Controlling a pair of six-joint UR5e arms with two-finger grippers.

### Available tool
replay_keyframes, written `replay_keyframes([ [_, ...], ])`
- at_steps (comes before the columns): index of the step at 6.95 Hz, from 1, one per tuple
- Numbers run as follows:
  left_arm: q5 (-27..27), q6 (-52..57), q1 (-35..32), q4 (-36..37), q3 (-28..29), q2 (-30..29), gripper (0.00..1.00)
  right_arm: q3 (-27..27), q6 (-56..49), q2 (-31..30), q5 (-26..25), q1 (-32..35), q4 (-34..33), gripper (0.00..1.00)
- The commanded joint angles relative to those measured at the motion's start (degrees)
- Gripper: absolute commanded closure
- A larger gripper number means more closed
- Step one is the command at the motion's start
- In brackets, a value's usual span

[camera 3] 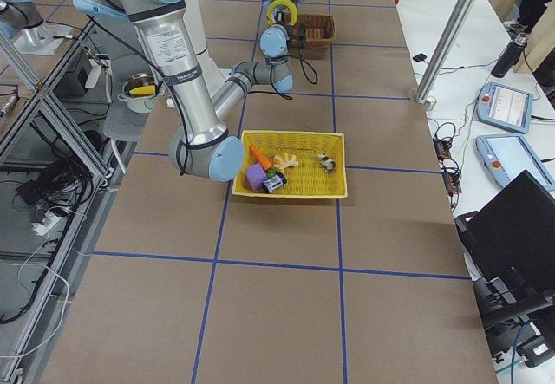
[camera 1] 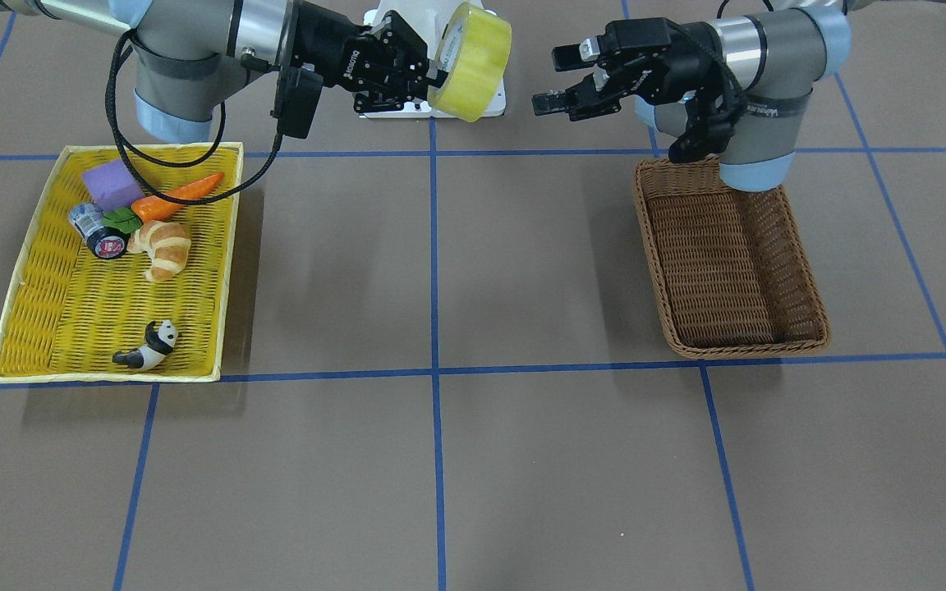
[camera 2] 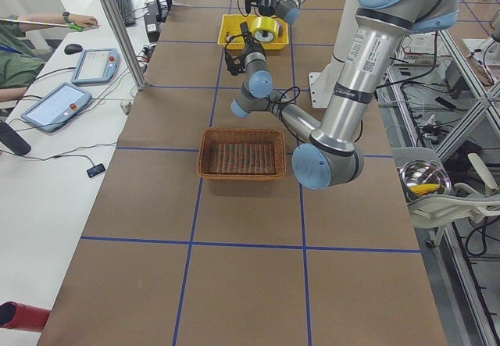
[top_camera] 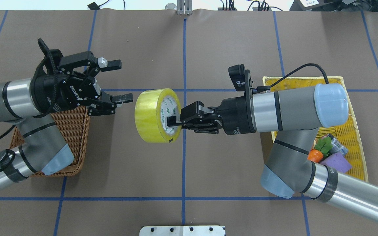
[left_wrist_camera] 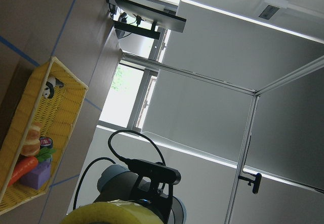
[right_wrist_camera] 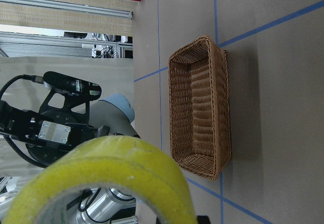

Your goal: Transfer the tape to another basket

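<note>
The tape [top_camera: 152, 115], a wide yellowish roll with a white core, hangs in the air over the table's middle, its open side toward the right arm. My right gripper [top_camera: 173, 122] is shut on its rim, one finger inside the core. It also shows in the front view [camera 1: 473, 61] and covers the lower left of the right wrist view [right_wrist_camera: 116, 178]. My left gripper [top_camera: 125, 80] is open and empty, a short gap from the roll, facing it; in the front view it [camera 1: 551, 80] is on the right. The brown wicker basket [camera 1: 727, 263] lies empty below the left arm [top_camera: 71, 131].
The yellow tray [camera 1: 29, 271] on the right arm's side holds a purple block [camera 1: 112, 185], a carrot [camera 1: 177, 197], a small dark jar [camera 1: 107, 242], a croissant [camera 1: 163, 249] and a panda figure [camera 1: 149, 346]. A white mounting plate [top_camera: 182, 230] lies at the robot's base.
</note>
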Motion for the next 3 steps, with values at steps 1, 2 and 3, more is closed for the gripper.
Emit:
replay_keyframes([
  [1, 4.56, 0.61, 4.45, 0.16, -0.01, -0.51, 0.03, -0.38, -0.13, 0.10, -0.03, -0.29, 0.00, 1.00],
  [2, 4.57, 0.70, 4.46, 0.16, -0.10, -0.69, 0.03, -0.55, -0.13, 0.10, -0.20, -0.29, 0.00, 1.00],
  [3, 4.57, 0.70, 4.63, 0.07, -0.10, -1.21, 0.03, -0.99, -0.13, 0.10, -0.20, -0.29, 0.00, 1.00],
])
